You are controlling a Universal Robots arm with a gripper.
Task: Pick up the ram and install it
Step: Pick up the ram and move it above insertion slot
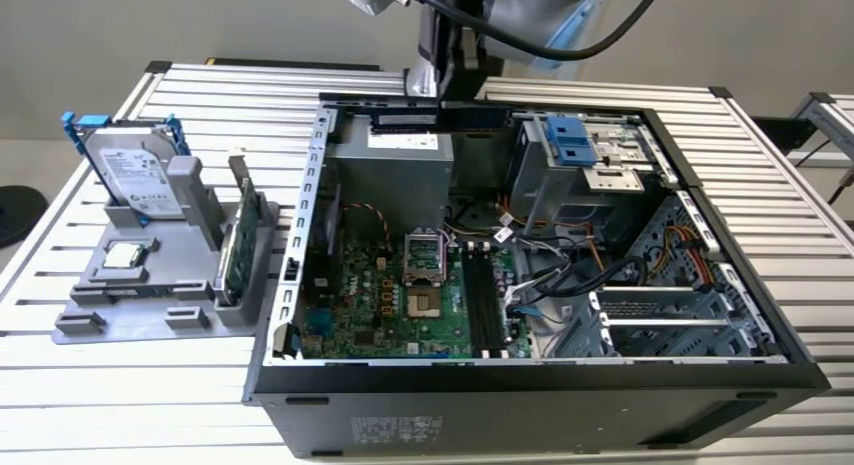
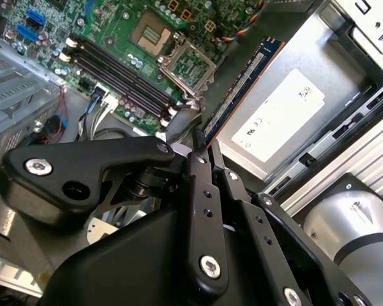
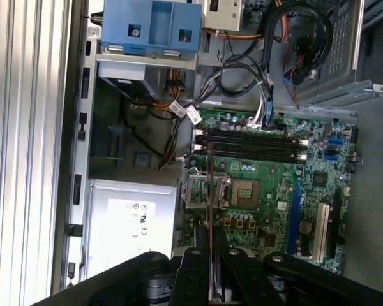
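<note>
Arm [image 1: 454, 45] hangs vertical; jaws clamped on ram [image 2: 242, 83].

Part of the ram [image 2: 242, 86] is hidden between the jaws.

The slatted metal table [image 1: 134, 405] carries an open computer case [image 1: 534, 425] and, beside it, a grey parts stand [image 1: 147, 303].

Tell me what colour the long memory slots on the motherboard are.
Black. The memory slots show best in the first wrist view.
</note>
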